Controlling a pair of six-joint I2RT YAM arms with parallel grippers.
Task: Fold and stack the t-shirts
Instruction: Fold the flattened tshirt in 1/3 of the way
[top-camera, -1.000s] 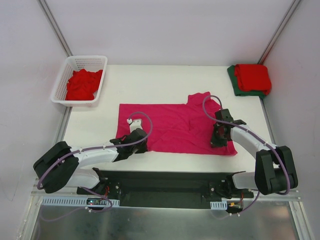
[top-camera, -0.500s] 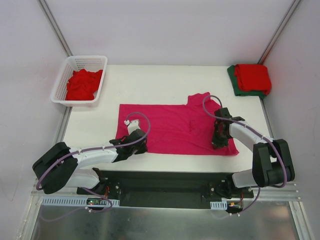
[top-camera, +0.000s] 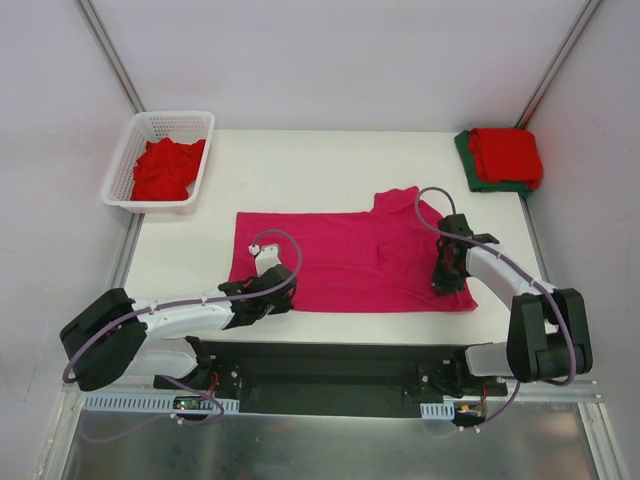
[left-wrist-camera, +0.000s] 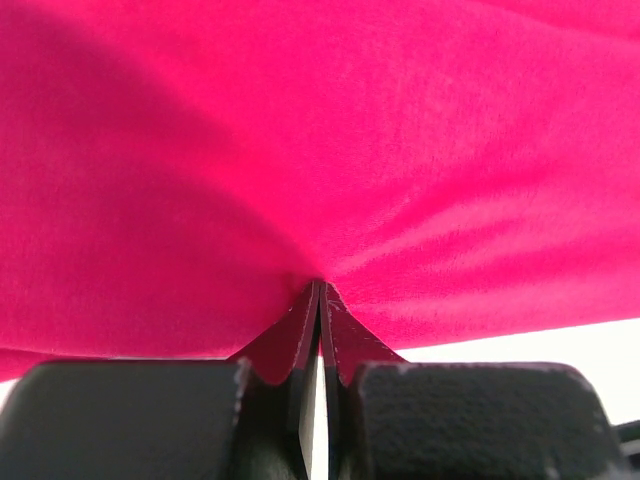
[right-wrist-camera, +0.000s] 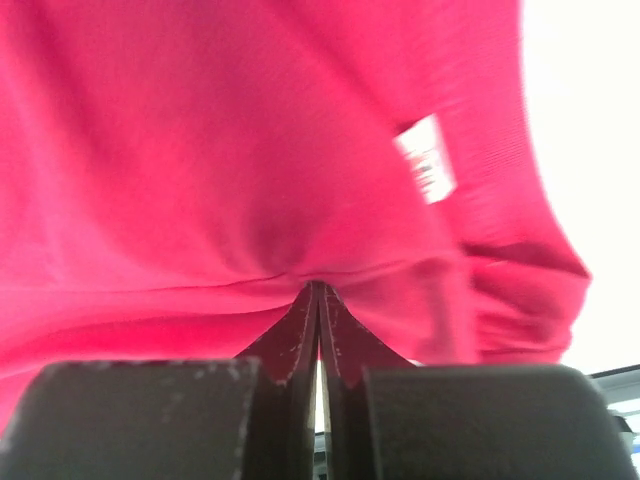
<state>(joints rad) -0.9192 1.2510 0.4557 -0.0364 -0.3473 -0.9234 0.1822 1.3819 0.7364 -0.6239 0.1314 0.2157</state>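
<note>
The pink shirt (top-camera: 350, 262) is pinched at two spots along its lower edge. In the left wrist view the left gripper (left-wrist-camera: 319, 292) has its jaws pressed together on a small tuck of the cloth, and creases fan upward from that spot. In the right wrist view the right gripper (right-wrist-camera: 318, 290) is likewise clamped on a fold of the same shirt. The cloth bunches into a thick roll at the right of that frame, and a small white label (right-wrist-camera: 427, 158) shows at its upper right.

In the top view the left pinch sits near the shirt's lower-left corner and the right pinch near its lower-right corner, with both arms reaching in from the bottom of the frame. The shirt lies spread in the middle of the white table (top-camera: 300, 165), wider than it is deep. A bump of cloth sticks up at its upper right edge.

At the upper left of the frame a white basket (top-camera: 176, 118) rests on the table's corner, with a crumpled red shirt (top-camera: 165, 168) inside it. At the upper right corner a folded red shirt (top-camera: 506, 155) lies on top of a folded green shirt (top-camera: 465, 152), well apart from the pink one.
</note>
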